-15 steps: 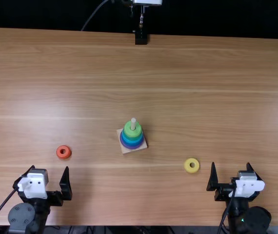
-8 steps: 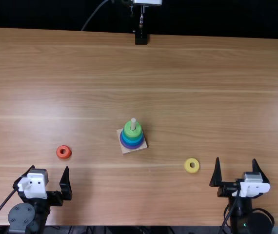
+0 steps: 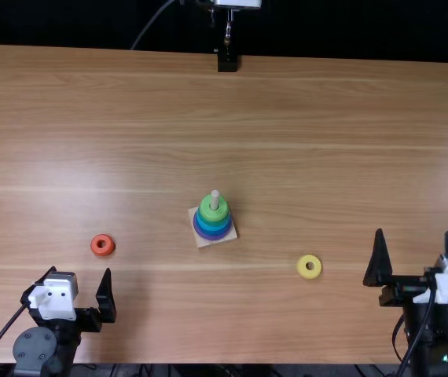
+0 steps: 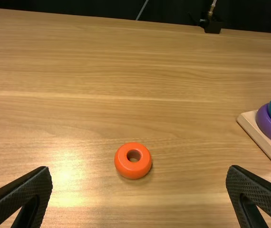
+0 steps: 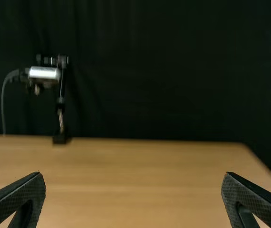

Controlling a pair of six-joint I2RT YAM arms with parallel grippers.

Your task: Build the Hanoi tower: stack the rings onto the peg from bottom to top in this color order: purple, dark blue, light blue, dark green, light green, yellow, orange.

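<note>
Fingers of the left gripper (image 3: 80, 270) stand wide apart w/ nothing held; same for the right gripper (image 3: 414, 231), wide open & empty. Yellow ring (image 3: 310, 274) lies flat on the surface (image 3: 130, 118), btwn the right gripper & the stack but apart from both. Orange ring (image 4: 133, 170) also lies flat, just ahead of the left gripper, hole up. Light green ring (image 3: 214, 215) tops the stack around the peg (image 3: 214, 199), purple ring (image 3: 212, 237) at the bottom on the wooden base (image 4: 256, 133). Dark green: can't tell from here.

Yellow is prob. next, then orange. Both look light, stiff & hard, prob. painted wood or plastic, so no real crush risk, but the smooth, rounded wall could slip or pop out if pinched too high. Best hold: across the outer wall at its widest, fingers low near the surface, one each side, ring centred & level. Keep fingers out of the hole; the peg needs it. Firm but modest squeeze should do. Small ring = little wall to grip, so an off-centre pinch may tilt it & make it catch on the peg tip.
</note>
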